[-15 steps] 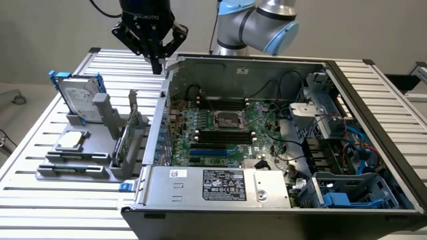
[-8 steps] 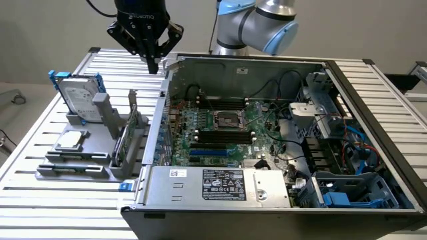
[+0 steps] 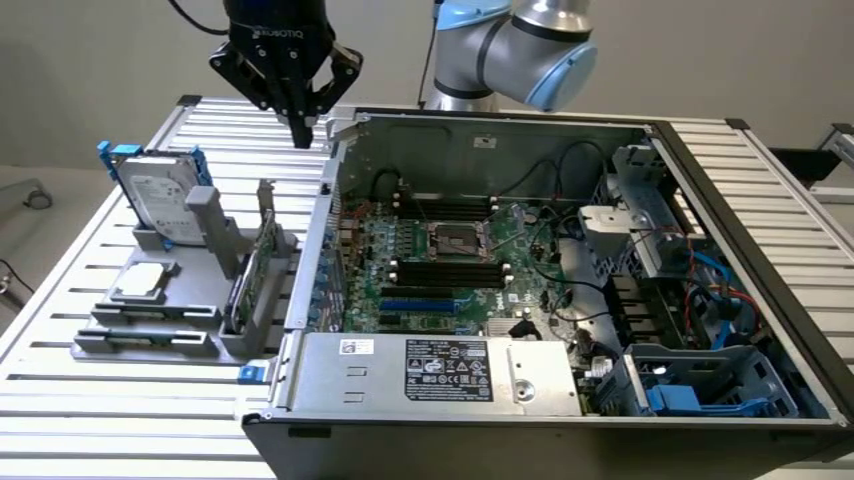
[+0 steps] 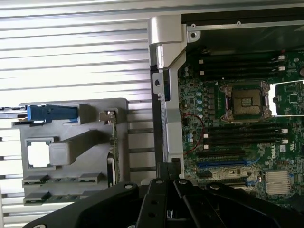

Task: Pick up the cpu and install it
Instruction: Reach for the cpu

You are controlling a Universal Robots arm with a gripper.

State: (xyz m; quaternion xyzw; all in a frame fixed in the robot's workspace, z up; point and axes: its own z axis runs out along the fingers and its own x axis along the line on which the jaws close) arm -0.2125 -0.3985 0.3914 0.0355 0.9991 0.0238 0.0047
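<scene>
The cpu (image 3: 144, 282) lay flat, metal top up, in a square recess of the grey holder (image 3: 187, 312). The holder stood on the slatted tabletop (image 3: 80, 400) at the exterior view's left, with the chip just in front of the upright hard drive (image 3: 158, 195) and outside the open computer case (image 3: 360, 385). The hand (image 3: 304, 135) hung high over the case wall on the holder's side, its fingers pressed together on nothing, well apart from the chip. By its look the cpu would be light and rigid, with a smooth lid that could slip and a delicate underside that should not be scraped or dropped. Two opposite edges seemed the safest hold, with the chip kept level. The empty socket (image 3: 455, 240) sat on the motherboard between the black memory slots (image 3: 447, 272).
</scene>
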